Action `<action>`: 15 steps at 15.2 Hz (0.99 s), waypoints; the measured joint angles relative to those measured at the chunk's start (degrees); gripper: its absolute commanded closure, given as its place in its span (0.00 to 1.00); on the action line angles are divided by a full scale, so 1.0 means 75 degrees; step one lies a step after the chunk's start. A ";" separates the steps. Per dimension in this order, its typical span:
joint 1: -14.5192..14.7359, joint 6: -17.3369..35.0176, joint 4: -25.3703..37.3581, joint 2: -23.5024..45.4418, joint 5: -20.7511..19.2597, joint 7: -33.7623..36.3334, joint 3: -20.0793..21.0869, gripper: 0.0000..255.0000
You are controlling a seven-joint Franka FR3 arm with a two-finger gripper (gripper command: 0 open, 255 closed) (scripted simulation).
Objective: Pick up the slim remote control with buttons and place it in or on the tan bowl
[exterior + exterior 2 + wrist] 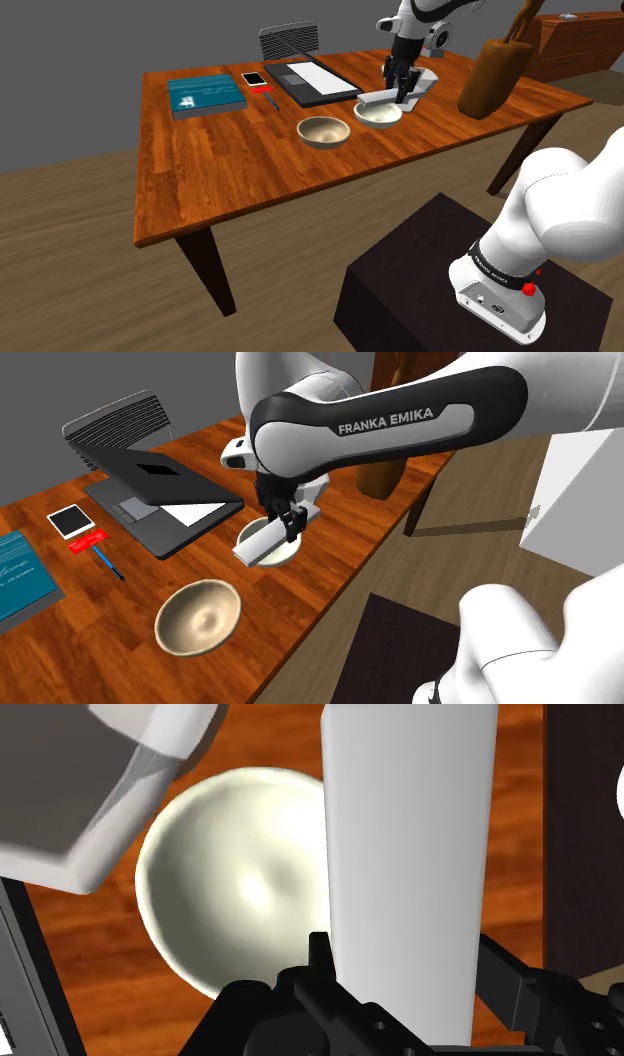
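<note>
My gripper [400, 88] [290, 524] [405, 979] is shut on a slim, plain white remote [376, 98] [266, 539] [410, 844], clasped at one end between both fingers. The remote hangs tilted just over a pale cream bowl [379, 114] [283, 553] [235, 894] on the wooden table [230, 170]. A tan bowl [323, 132] [198, 618] stands beside the pale one, toward the shoulder view's left, with nothing in it. No buttons show on the remote.
An open dark laptop [310, 80] [160, 492] lies behind the bowls. A teal book [205, 95], a phone [254, 78], a red card and a blue pen [95, 547] lie further along. A grey-white block [90, 794] sits beside the pale bowl. A brown object [492, 72] hangs near the table's far end.
</note>
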 measured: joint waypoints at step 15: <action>0.1229 0.0025 0.1675 0.2006 0.1186 0.1876 0.1242 1.00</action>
